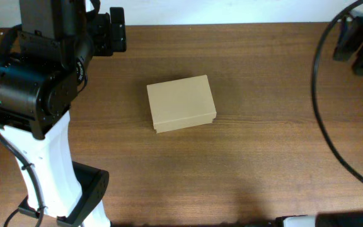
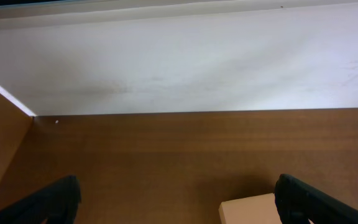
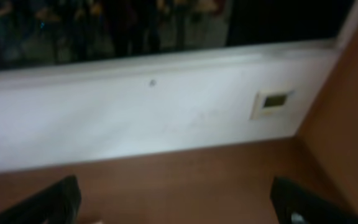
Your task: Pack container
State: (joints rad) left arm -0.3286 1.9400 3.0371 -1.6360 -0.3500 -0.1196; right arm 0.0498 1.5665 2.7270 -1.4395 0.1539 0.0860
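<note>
Cardboard-brown, its lid shut, the container (image 1: 181, 103) is set in the middle of the table (image 1: 270, 145), likely so that either arm can reach it. The left gripper (image 2: 178, 198) and right gripper (image 3: 178, 200) are held back by the far wall (image 2: 179, 68), jaws spread and empty.

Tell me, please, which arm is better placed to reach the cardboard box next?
Probably the left. The container lies closed mid-table, nearer the left arm in the overhead view, and its corner shows by the open left gripper. The right gripper, also open, sees table, wall, a dark window and only a sliver of the box.
</note>
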